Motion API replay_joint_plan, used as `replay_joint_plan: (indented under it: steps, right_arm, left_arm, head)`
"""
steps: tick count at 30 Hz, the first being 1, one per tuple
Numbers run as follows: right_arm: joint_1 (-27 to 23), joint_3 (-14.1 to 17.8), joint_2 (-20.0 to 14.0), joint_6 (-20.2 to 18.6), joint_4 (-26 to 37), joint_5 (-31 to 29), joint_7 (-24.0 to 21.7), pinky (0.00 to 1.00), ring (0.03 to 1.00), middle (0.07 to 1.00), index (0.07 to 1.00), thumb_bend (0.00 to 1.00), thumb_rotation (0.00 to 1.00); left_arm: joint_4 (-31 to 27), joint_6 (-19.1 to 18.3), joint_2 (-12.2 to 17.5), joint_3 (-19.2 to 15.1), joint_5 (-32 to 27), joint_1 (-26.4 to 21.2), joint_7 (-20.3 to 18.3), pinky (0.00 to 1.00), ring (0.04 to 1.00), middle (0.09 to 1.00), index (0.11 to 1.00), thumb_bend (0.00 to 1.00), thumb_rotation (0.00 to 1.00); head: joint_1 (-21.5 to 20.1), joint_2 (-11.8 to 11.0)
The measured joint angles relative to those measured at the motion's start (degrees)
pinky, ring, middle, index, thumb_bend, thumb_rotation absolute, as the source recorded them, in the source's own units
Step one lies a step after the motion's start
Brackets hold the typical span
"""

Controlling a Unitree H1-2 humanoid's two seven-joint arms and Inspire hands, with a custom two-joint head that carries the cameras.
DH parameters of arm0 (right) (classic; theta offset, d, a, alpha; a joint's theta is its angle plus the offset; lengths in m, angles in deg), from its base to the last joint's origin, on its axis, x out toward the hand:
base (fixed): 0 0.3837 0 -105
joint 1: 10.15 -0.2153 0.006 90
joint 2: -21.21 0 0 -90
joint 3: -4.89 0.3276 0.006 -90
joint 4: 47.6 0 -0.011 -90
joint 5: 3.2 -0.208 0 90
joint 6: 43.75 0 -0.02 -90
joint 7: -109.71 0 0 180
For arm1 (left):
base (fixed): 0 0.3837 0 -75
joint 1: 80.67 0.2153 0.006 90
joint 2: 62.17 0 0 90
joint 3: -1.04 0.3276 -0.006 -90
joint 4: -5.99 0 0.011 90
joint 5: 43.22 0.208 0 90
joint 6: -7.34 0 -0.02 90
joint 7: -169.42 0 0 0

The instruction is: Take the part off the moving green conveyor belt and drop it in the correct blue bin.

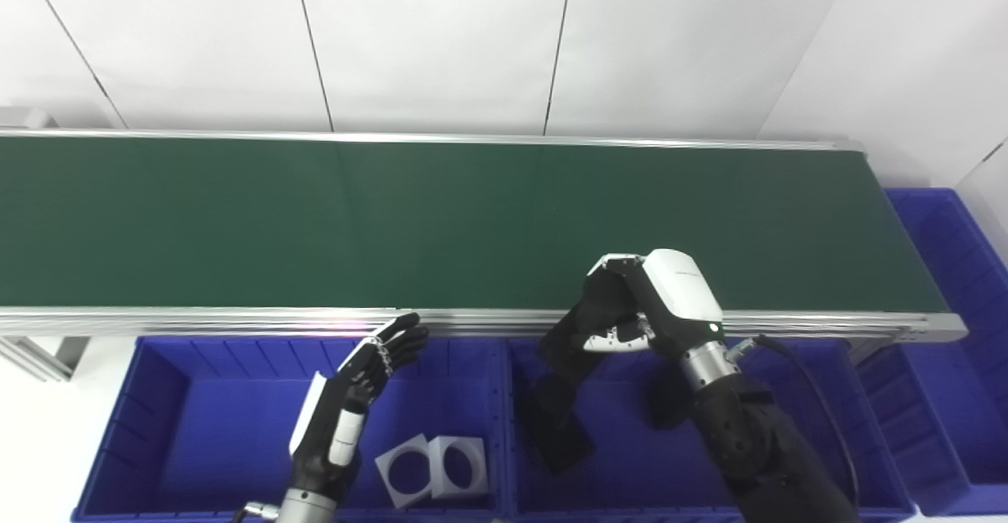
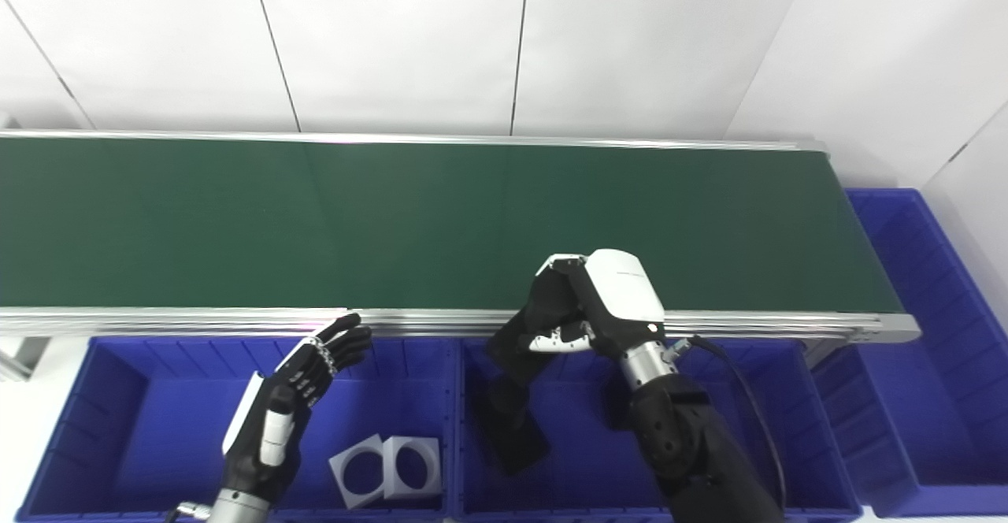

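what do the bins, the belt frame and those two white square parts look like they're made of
Bins: likely molded plastic, uniform glossy blue with ribbed walls. Belt frame: looks like aluminium, silvery grooved rail. The belt itself: matte dark green, probably rubber or PVC. White square parts: matte white with round holes, perhaps plastic; cannot tell for certain.

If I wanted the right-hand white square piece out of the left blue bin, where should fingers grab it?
Probably from above, pinching the white square piece across its near and far edges: it seems to lie flat, and its left edge touches the second piece.
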Motion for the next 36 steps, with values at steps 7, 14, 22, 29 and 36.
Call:
replay_joint_plan:
  steps: [7, 14, 22, 29, 36]
  right_arm:
    - [-0.10, -1.08, -0.11, -2.22, 0.93, 0.02, -1.28, 0.55, 0.647, 0.703, 0.497, 0.51, 0.15]
    - [5.79, -1.07, -0.39, -6.56, 9.01, 0.79, -2.78, 0.46, 0.567, 0.642, 0.497, 0.51, 0.15]
    - [9.88, -2.79, -3.28, -11.85, 7.99, 0.34, -15.22, 0.51, 0.603, 0.662, 0.497, 0.51, 0.15]
    - [8.32, -4.45, -4.17, -12.98, 7.83, 0.80, -21.14, 0.70, 0.807, 0.817, 0.778, 0.68, 0.40]
    - [6.50, -5.00, -4.34, -14.00, 9.12, 0.79, -23.91, 0.92, 0.958, 0.946, 0.904, 0.81, 0.59]
  left_arm:
    - [0.00, 0.00, -0.11, -1.15, -2.43, -1.44, -3.10, 0.82, 0.804, 0.792, 0.810, 0.80, 0.99]
    - [0.00, 0.01, -1.04, -1.53, -2.48, -2.63, -3.67, 0.82, 0.808, 0.784, 0.802, 0.78, 1.00]
    - [0.07, 0.03, -1.58, -1.74, -2.48, -4.34, -3.81, 0.83, 0.812, 0.793, 0.807, 0.78, 1.00]
    - [0.17, 0.03, -2.00, -1.81, -2.55, -5.39, -3.84, 0.84, 0.809, 0.797, 0.813, 0.78, 1.00]
    - [0.18, 0.03, -2.00, -2.23, -2.64, -5.71, -3.75, 0.84, 0.800, 0.787, 0.804, 0.78, 0.99]
  head:
    - [-2.29, 0.35]
    - [-2.82, -0.18]
    - [-2.20, -0.70]
    - [-1.41, -1.23]
    - [-1.50, -1.94]
